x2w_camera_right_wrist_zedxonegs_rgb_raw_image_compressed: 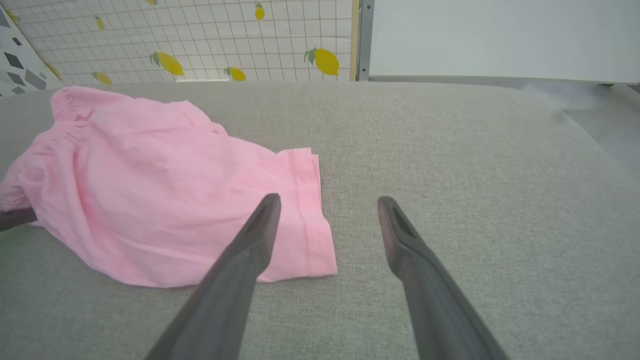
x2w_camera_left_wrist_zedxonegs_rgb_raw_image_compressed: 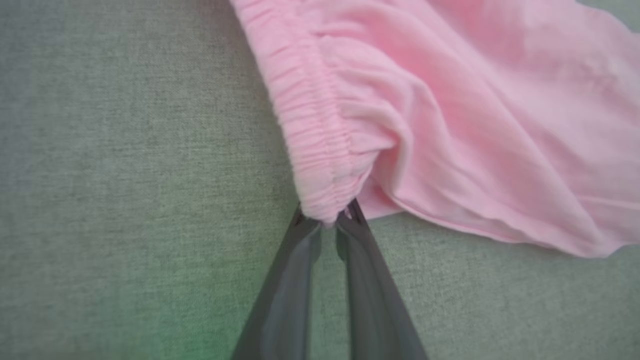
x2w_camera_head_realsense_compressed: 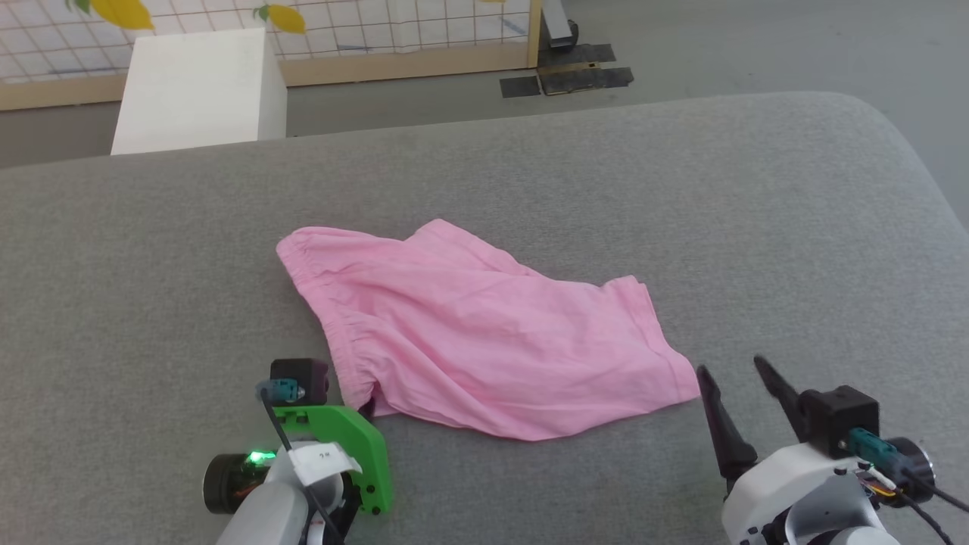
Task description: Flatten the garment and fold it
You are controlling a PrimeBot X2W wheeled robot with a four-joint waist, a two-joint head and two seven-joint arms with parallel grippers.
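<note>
From the head view, the garment [x2w_camera_head_realsense_compressed: 484,341] lay wrinkled on the grey table [x2w_camera_head_realsense_compressed: 681,189], with the left claw [x2w_camera_head_realsense_compressed: 368,410] at its near corner. The left wrist view showed that claw clamped on the waistband [x2w_camera_left_wrist_zedxonegs_rgb_raw_image_compressed: 315,135] end. In the right wrist view, the right claw [x2w_camera_right_wrist_zedxonegs_rgb_raw_image_compressed: 327,200] gaped empty beside the hem.

thin pink cloth garment [x2w_camera_head_realsense_compressed: 484,341] on a grey woven surface [x2w_camera_head_realsense_compressed: 681,189]
garment matt, soft, finely wrinkled, waistband [x2w_camera_left_wrist_zedxonegs_rgb_raw_image_compressed: 310,135] gathered; surface coarse-grained, matt; right gripper [x2w_camera_right_wrist_zedxonegs_rgb_raw_image_compressed: 328,199] fingers dark, smooth, faintly glossy; green bracket [x2w_camera_head_realsense_compressed: 363,446] shiny plastic.
</note>
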